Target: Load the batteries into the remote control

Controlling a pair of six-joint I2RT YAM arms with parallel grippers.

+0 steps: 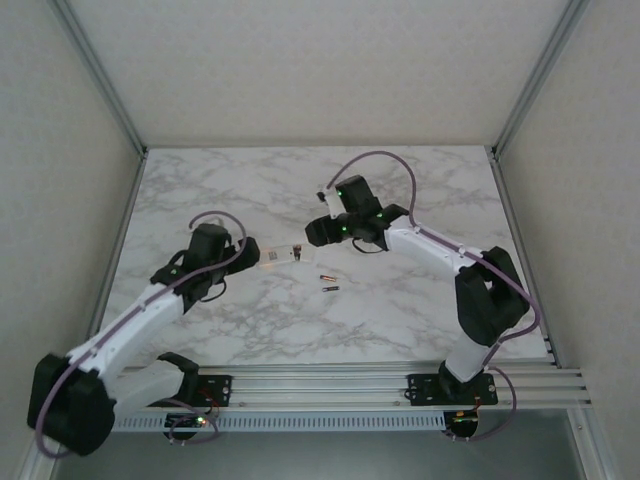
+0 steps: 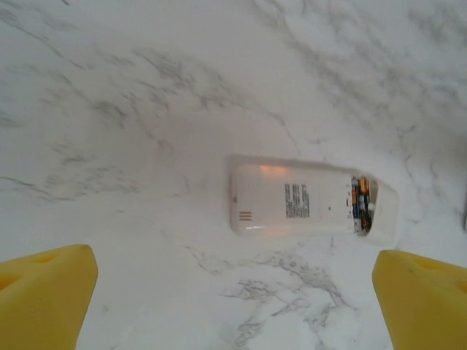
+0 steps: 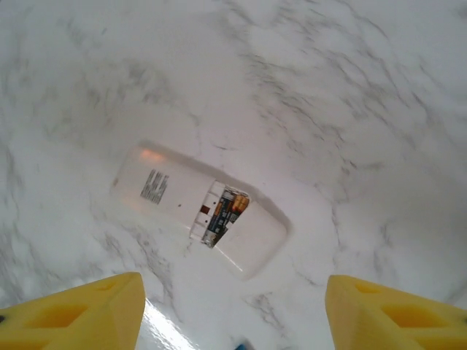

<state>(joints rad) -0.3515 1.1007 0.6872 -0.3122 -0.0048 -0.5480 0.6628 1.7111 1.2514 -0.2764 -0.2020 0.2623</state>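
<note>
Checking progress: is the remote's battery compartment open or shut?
Open: the remote lies back up, cover askew, batteries showing inside.

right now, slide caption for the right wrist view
White remote back-up on marble table, batteries in its open bay

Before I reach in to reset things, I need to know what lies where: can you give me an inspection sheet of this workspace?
Surface: marble tabletop, no spills seen.
Job's things: remote lying back up with its bay open and fitted batteries showing inside. Two loose batteries lie on the table, apart from the remote.
Clutter: nothing seen.
Grippers: left tool open and holding nothing, above the table beside the remote. Right tool open and holding nothing, above the remote.
Cables: a purple cable loops along each arm, off the table.
Surroundings: white walls, metal rails at the near edge.
</note>
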